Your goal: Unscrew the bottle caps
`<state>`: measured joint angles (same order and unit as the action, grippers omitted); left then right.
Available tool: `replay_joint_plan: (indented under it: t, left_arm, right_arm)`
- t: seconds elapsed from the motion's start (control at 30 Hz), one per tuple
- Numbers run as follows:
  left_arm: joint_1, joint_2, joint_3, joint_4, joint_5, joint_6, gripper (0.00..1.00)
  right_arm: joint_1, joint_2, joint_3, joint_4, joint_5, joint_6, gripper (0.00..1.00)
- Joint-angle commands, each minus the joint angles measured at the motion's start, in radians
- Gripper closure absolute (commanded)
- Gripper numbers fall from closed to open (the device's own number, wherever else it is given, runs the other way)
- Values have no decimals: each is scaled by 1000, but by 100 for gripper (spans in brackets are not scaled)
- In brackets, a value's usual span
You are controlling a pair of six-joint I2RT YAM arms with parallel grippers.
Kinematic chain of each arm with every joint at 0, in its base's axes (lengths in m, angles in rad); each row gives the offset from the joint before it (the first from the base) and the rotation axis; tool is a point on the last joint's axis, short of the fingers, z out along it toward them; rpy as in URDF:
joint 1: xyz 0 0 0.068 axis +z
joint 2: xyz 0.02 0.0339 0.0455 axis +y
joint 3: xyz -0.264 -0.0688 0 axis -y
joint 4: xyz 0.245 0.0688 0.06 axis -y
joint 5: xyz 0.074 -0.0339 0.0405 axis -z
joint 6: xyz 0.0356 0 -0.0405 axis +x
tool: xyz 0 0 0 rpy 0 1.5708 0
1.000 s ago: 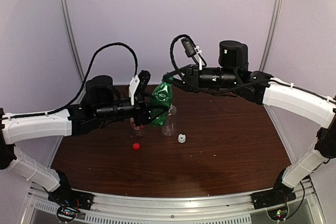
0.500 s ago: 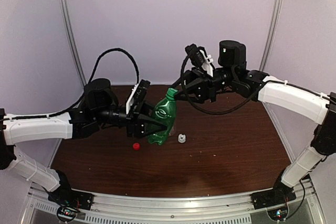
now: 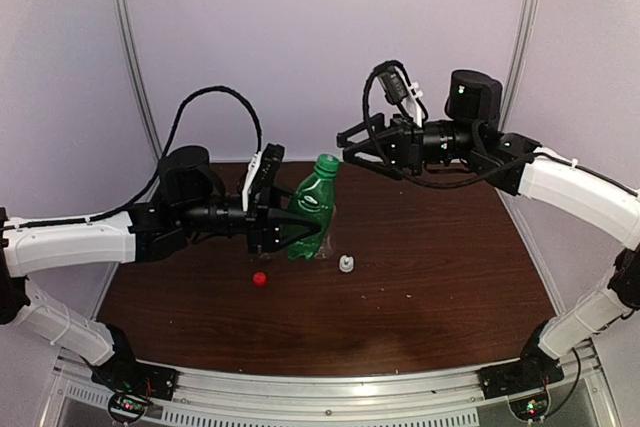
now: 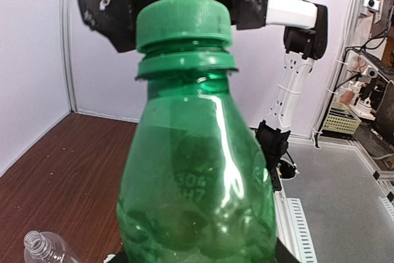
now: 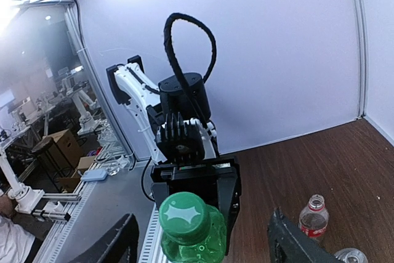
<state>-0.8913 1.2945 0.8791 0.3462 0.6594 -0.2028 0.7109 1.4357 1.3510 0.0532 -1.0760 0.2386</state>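
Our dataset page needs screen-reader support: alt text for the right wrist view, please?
A green bottle with its green cap on is framed by the open fingers of the right gripper. The left gripper holds it from behind; an uncapped red-labelled bottle stands at right.

Three bottles are counted: one green bottle, one clear bottle with a red label, and one clear unlabelled bottle, of which only the rim is seen. Three caps are counted: one green cap, one red cap and one white cap. Two arms are counted, the left arm and the right arm, and two grippers, the left gripper and the right gripper.
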Motion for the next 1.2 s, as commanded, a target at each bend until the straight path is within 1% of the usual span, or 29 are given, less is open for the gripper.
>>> replay_joint_plan:
  t: [0.0,0.13,0.27,0.37,0.43,0.53,0.7,0.83,0.97,1.07,1.13,1.17]
  left_arm:
    - [-3,-9,44,-11,-120,30,64]
    - [-3,7,53,-15,-172,13,64]
    - [-4,15,57,-16,-218,2,64]
    - [-4,20,58,-18,-236,-2,64]
    - [-3,22,58,-18,-244,-3,64]
    - [-3,24,58,-22,-249,-3,64]
    - [-3,25,58,-25,-257,0,65]
    - [-3,24,55,-26,-260,3,65]
    - [-3,24,53,-26,-265,5,65]
    - [-3,21,51,-24,-261,7,65]
    - [-3,15,48,-20,-252,10,65]
    - [-3,13,44,-15,-247,10,65]
  right_arm:
    - [22,-62,-6,-6,208,83,26]
    - [67,-61,22,-85,391,82,22]
    - [117,-34,56,-145,556,74,20]
    - [138,-11,75,-160,588,74,20]
    - [148,6,84,-160,586,74,22]
    - [157,23,94,-159,576,73,31]
    - [158,34,100,-155,573,65,55]
    - [159,30,91,-139,560,60,64]
    - [159,23,75,-117,549,51,81]
    - [158,22,68,-108,536,31,91]
    - [151,20,59,-99,521,13,96]
    - [146,19,54,-91,503,4,97]
